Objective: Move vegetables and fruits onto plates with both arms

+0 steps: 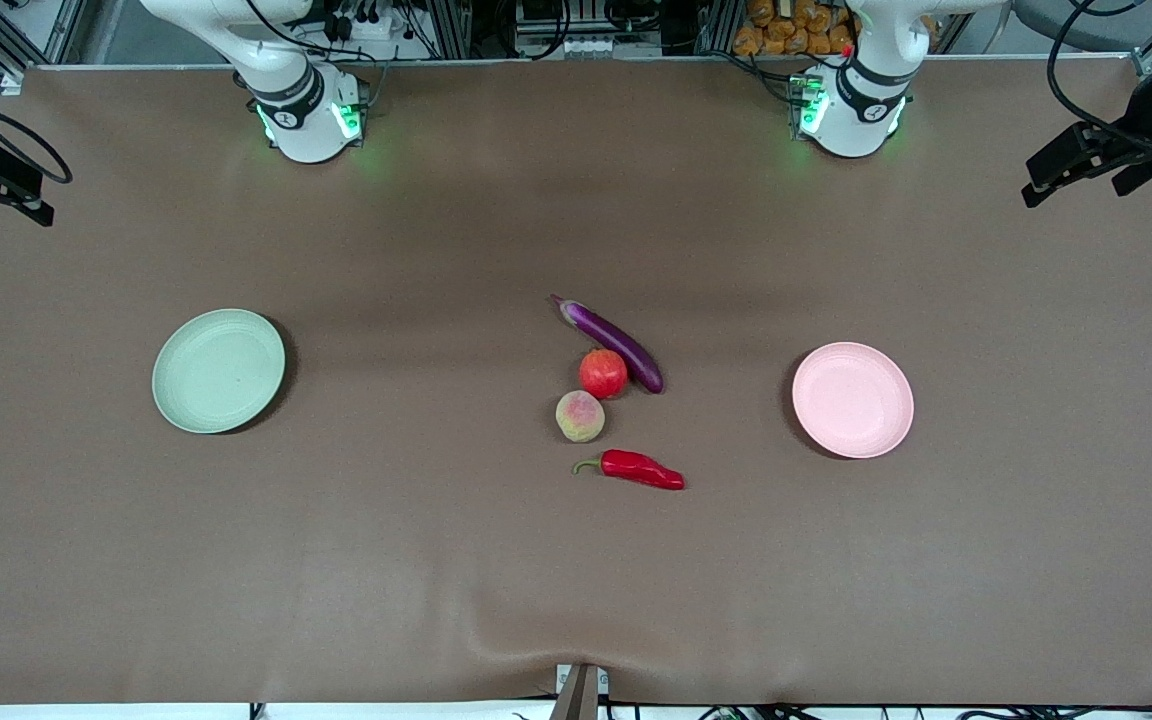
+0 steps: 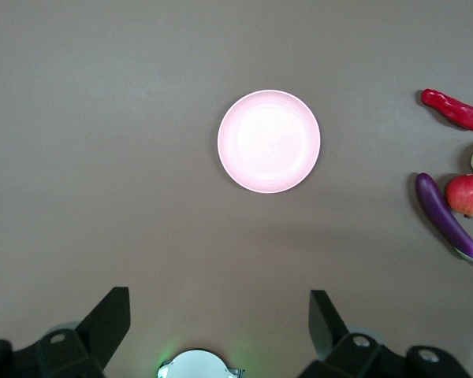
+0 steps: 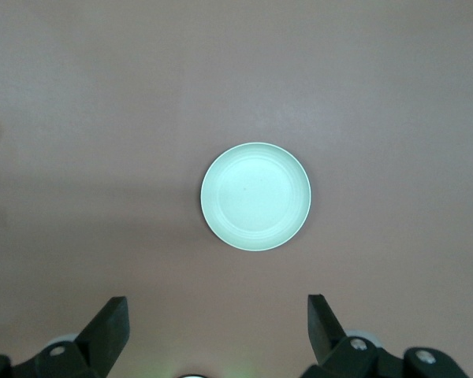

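Our left gripper (image 2: 217, 331) hung high over the table (image 1: 336, 560) with its fingers spread wide and nothing between them, looking straight down on the pink plate (image 2: 269, 141), and our right gripper (image 3: 217, 331) hung the same way, fingers wide apart and bare, over the green plate (image 3: 255, 196); neither touched anything. Working outward from there, we judged that the task had not begun, since both plates lay bare and all four pieces sat in a cluster on the cloth. Taking the peach (image 1: 580, 416) as our landmark: the pomegranate (image 1: 603, 373) lay just beside it, a little farther from the front camera and almost touching; the eggplant (image 1: 612, 343) lay aslant against the pomegranate, farther again from the camera than the peach, its pale stem end pointing toward the robots' bases; the chili pepper (image 1: 639, 468) lay nearer to the camera than the peach, close by but apart, its green stem curling toward the right arm's end. The pink plate stood well apart from the peach toward the left arm's end of the table, the green plate well apart toward the right arm's end. All four transfers were left to us, with no piece yet gripped
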You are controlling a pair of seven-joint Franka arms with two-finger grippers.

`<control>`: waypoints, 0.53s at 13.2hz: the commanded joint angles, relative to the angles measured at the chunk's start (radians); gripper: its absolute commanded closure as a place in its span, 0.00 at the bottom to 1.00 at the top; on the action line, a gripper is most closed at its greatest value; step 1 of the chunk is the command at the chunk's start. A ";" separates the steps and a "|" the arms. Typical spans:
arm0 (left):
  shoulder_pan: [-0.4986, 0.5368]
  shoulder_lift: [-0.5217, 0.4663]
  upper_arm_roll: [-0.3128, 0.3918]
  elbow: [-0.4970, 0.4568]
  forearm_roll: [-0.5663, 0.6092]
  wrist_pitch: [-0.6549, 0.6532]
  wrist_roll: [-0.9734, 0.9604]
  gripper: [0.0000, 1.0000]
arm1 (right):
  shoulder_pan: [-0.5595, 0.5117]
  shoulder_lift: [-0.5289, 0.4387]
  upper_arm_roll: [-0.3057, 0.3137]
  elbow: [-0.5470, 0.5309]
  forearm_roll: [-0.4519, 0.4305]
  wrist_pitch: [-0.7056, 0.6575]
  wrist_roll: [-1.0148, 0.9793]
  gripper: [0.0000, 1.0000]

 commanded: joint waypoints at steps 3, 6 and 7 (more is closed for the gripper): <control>0.011 0.016 -0.003 0.050 0.018 -0.026 0.018 0.00 | -0.013 0.003 0.013 0.000 -0.008 0.011 0.000 0.00; 0.021 0.038 -0.002 0.077 0.018 -0.026 0.018 0.00 | -0.009 0.003 0.013 -0.001 0.004 0.018 0.002 0.00; 0.021 0.041 -0.002 0.080 0.020 -0.027 0.018 0.00 | -0.009 0.002 0.013 -0.004 0.006 0.032 0.002 0.00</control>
